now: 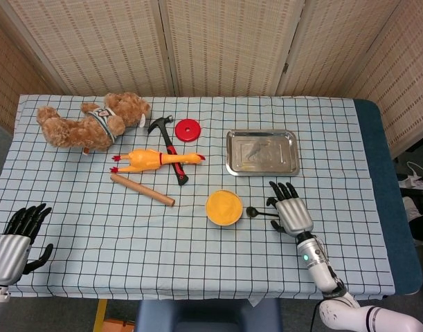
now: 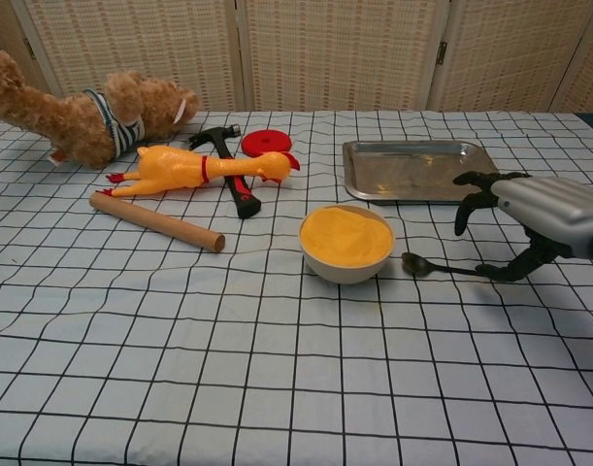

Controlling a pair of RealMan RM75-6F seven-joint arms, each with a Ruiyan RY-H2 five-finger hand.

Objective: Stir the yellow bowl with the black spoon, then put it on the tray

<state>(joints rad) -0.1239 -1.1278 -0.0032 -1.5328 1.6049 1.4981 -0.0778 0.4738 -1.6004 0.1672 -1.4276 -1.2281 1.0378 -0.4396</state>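
A white bowl of yellow sand (image 1: 223, 207) (image 2: 346, 241) sits mid-table. The black spoon (image 1: 256, 212) (image 2: 430, 265) lies just right of it, scoop toward the bowl. My right hand (image 1: 289, 211) (image 2: 534, 218) hovers over the spoon's handle end with fingers spread, holding nothing; the handle tip is hidden under it in the head view. The metal tray (image 1: 262, 152) (image 2: 422, 170) lies behind the spoon. My left hand (image 1: 16, 238) rests open at the table's front left corner, out of the chest view.
A teddy bear (image 1: 86, 122), a rubber chicken (image 1: 156, 159), a hammer (image 1: 168, 149), a red disc (image 1: 187, 129) and a wooden rolling pin (image 1: 142, 189) lie on the left half of the checked cloth.
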